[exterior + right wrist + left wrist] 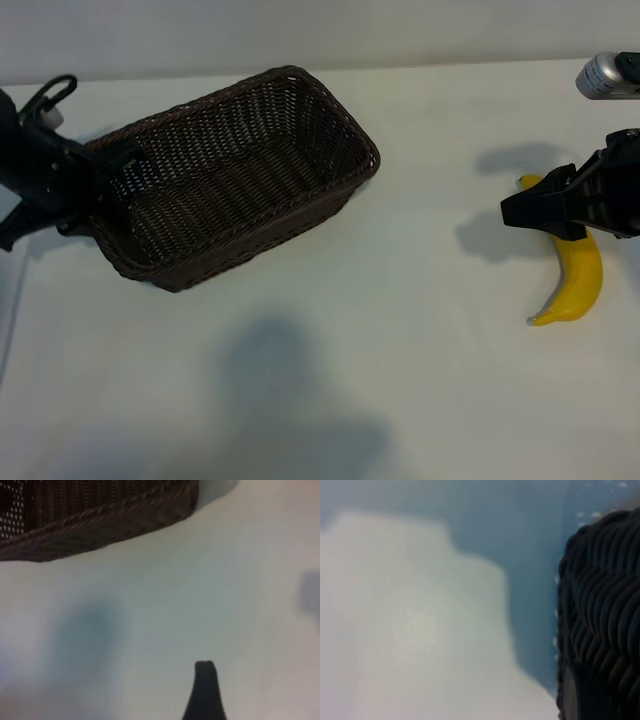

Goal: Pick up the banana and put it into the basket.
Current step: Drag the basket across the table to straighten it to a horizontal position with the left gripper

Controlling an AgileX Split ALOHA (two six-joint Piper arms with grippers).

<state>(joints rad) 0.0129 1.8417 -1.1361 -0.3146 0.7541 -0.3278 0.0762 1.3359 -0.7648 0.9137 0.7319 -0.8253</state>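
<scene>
The banana point(582, 282) lies on the white table at the right, bright yellow and curved, its upper part covered by my right arm. My right gripper point(514, 212) hovers over that end, pointing toward the basket, open and empty. Only one of its fingers point(205, 687) shows in the right wrist view, above bare table. The dark brown wicker basket point(330, 125) stands left of centre, with nothing in it. My left gripper point(108, 170) is at the basket's left end, closed over the rim. In the left wrist view the wicker point(605, 610) fills one side, right against the camera.
A silver cylinder point(604, 76) pokes in at the far right edge, behind the right arm. The table's back edge point(450, 63) runs just behind the basket. Bare white table point(420, 380) spreads in front of the basket and the banana.
</scene>
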